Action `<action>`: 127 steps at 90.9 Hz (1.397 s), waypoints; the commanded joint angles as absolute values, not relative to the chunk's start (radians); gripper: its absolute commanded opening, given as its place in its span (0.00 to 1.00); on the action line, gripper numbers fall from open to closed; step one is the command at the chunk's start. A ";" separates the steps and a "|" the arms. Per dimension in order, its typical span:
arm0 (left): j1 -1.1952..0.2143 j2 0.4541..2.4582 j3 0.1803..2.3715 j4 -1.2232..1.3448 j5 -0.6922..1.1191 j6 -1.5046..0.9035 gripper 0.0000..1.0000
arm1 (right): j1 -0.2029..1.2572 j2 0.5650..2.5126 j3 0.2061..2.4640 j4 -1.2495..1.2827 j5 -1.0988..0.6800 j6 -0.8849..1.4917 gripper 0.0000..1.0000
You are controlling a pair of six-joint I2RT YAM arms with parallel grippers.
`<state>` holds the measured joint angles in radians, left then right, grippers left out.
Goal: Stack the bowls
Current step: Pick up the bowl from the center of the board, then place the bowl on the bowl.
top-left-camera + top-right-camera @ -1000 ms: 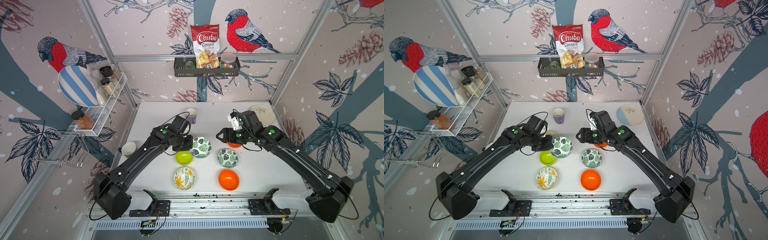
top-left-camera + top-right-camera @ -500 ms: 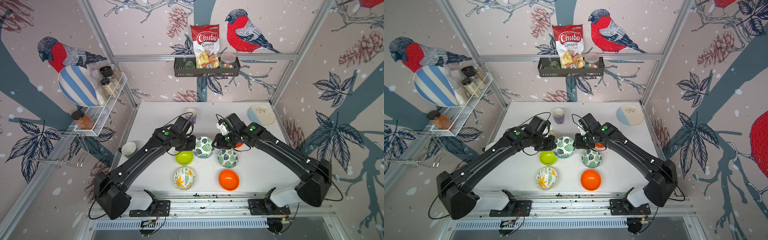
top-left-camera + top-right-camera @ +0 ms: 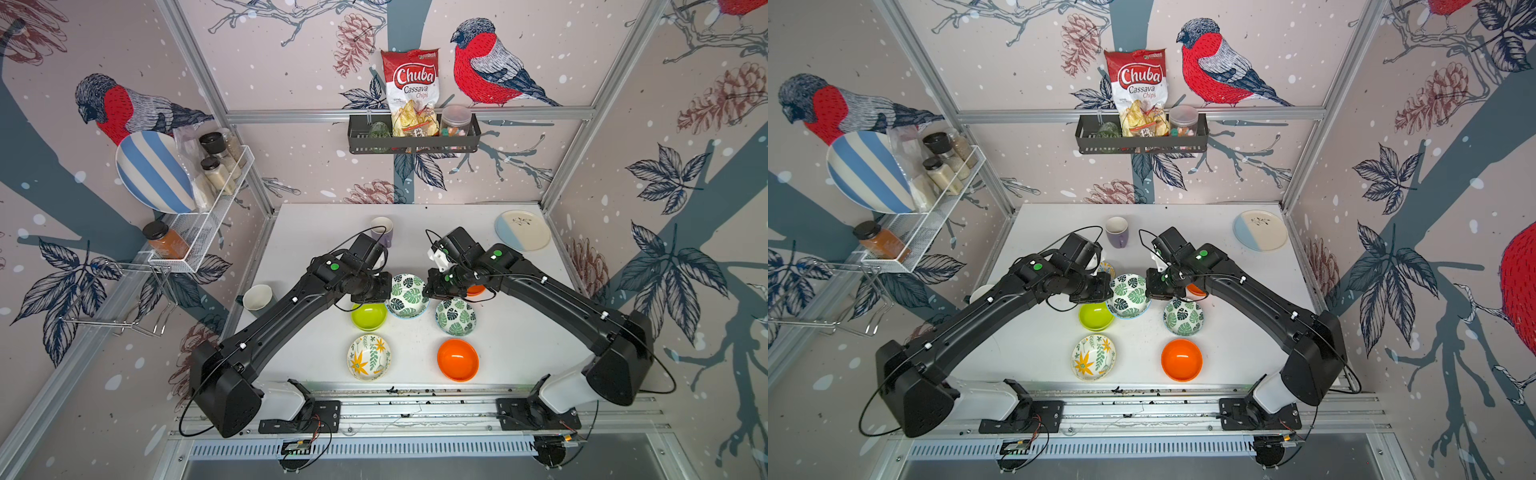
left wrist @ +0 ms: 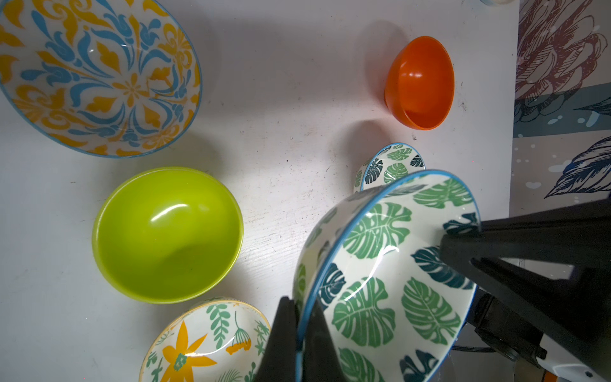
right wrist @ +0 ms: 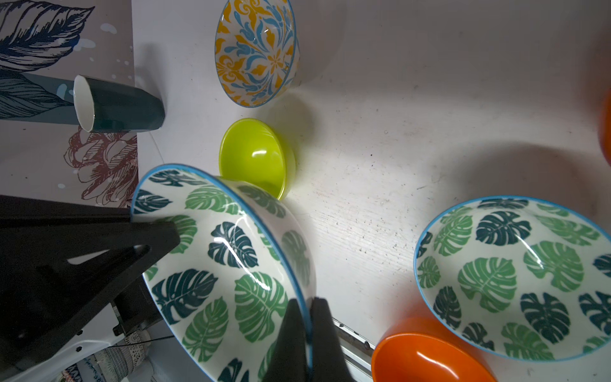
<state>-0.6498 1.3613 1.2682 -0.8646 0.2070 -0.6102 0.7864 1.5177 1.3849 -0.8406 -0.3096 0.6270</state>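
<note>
**Both grippers grasp one leaf-print bowl by opposite sides of its rim**

The left gripper (image 4: 299, 330) is clenched on the blue rim of the held leaf-print bowl (image 3: 407, 294), one finger inside and one outside. The right gripper (image 5: 306, 330) pinches the opposite edge the same way. In both top views this bowl is at the middle of the frame between the two wrists, its edge overlapping the lime green bowl (image 3: 369, 316) at its lower left. The second leaf-print bowl (image 3: 456, 317) rests to its lower right. Below these, a flower-print bowl (image 3: 369, 357) and an orange bowl (image 3: 457, 359) lie near the front edge of the table (image 3: 316, 232). A second orange bowl (image 3: 476, 289) peeks from under the right arm. In a top view, a yellow-and-blue bowl (image 3: 1106, 268) peeks from under the left arm.
</note>
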 commanded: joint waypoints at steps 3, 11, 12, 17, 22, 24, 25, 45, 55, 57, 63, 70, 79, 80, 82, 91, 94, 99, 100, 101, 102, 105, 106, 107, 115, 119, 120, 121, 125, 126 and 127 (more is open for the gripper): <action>-0.649 1.364 1.282 -0.851 0.169 -0.618 0.71 | 0.784 1.511 1.403 -0.835 -0.348 0.617 0.00; -0.643 1.344 1.298 -0.893 0.100 -0.615 0.96 | 0.769 1.505 1.413 -0.835 -0.354 0.617 0.00; -0.642 1.338 1.297 -0.896 0.093 -0.614 0.96 | 0.767 1.504 1.414 -0.835 -0.354 0.615 0.00; -0.624 1.304 1.285 -0.896 0.071 -0.619 0.96 | 0.745 1.500 1.417 -0.841 -0.358 0.613 0.00; -0.600 1.255 1.251 -0.875 0.062 -0.628 0.96 | 0.714 1.492 1.412 -0.846 -0.366 0.610 0.00; -0.589 1.234 1.236 -0.867 0.060 -0.632 0.96 | 0.695 1.486 1.407 -0.847 -0.372 0.609 0.00; -0.583 1.224 1.226 -0.863 0.059 -0.633 0.96 | 0.685 1.482 1.404 -0.847 -0.374 0.609 0.00; -0.453 1.034 1.051 -0.859 0.074 -0.610 0.96 | 0.465 1.384 1.290 -0.842 -0.397 0.613 0.00; -0.434 0.978 1.009 -0.897 0.049 -0.600 0.95 | 0.385 1.336 1.225 -0.839 -0.392 0.612 0.00; -0.432 0.967 1.000 -0.900 0.044 -0.599 0.95 | 0.376 1.328 1.213 -0.838 -0.390 0.612 0.00; -0.430 0.936 0.973 -0.899 0.035 -0.603 0.95 | 0.351 1.307 1.175 -0.828 -0.392 0.613 0.00; -0.429 0.911 0.947 -0.894 0.033 -0.606 0.95 | 0.336 1.288 1.128 -0.804 -0.389 0.619 0.00; -0.427 0.904 0.928 -0.894 0.032 -0.606 0.94 | 0.330 1.285 1.075 -0.772 -0.391 0.625 0.00; -0.426 0.904 0.927 -0.895 0.032 -0.605 0.94 | 0.332 1.285 1.070 -0.769 -0.392 0.625 0.00; -0.427 0.904 0.925 -0.896 0.031 -0.606 0.94 | 0.332 1.287 1.058 -0.762 -0.395 0.624 0.00; -0.427 0.903 0.915 -0.898 0.030 -0.605 0.93 | 0.341 1.289 1.017 -0.740 -0.404 0.623 0.00; -0.427 0.901 0.912 -0.901 0.028 -0.604 0.93 | 0.343 1.286 1.004 -0.733 -0.403 0.621 0.00; -0.427 0.897 0.907 -0.905 0.026 -0.604 0.93 | 0.347 1.278 0.983 -0.727 -0.403 0.616 0.00; -0.426 0.896 0.906 -0.904 0.026 -0.604 0.93 | 0.348 1.275 0.979 -0.726 -0.402 0.615 0.00; -0.427 0.894 0.905 -0.905 0.025 -0.604 0.93 | 0.348 1.274 0.975 -0.725 -0.401 0.614 0.00; -0.428 0.894 0.904 -0.903 0.026 -0.604 0.93 | 0.348 1.272 0.972 -0.725 -0.401 0.614 0.00; -0.427 0.891 0.901 -0.901 0.025 -0.606 0.93 | 0.350 1.264 0.960 -0.723 -0.398 0.612 0.00; -0.427 0.889 0.901 -0.901 0.025 -0.606 0.93 | 0.350 1.262 0.956 -0.722 -0.398 0.612 0.00; -0.428 0.889 0.900 -0.901 0.025 -0.606 0.93 | 0.351 1.262 0.952 -0.721 -0.397 0.610 0.00; -0.427 0.888 0.898 -0.899 0.030 -0.606 0.92 | 0.355 1.258 0.925 -0.712 -0.402 0.608 0.00; -0.427 0.888 0.897 -0.899 0.029 -0.606 0.92 | 0.360 1.258 0.913 -0.708 -0.401 0.604 0.00; -0.428 0.888 0.896 -0.898 0.031 -0.606 0.92 | 0.362 1.258 0.911 -0.708 -0.400 0.604 0.00; -0.427 0.888 0.896 -0.899 0.031 -0.605 0.92 | 0.363 1.258 0.908 -0.707 -0.399 0.603 0.00; -0.427 0.888 0.893 -0.899 0.029 -0.604 0.92 | 0.366 1.258 0.894 -0.703 -0.397 0.600 0.00; -0.427 0.887 0.893 -0.898 0.029 -0.604 0.92 | 0.368 1.257 0.890 -0.702 -0.397 0.600 0.00; -0.427 0.887 0.892 -0.899 0.029 -0.604 0.92 | 0.369 1.257 0.887 -0.701 -0.397 0.600 0.00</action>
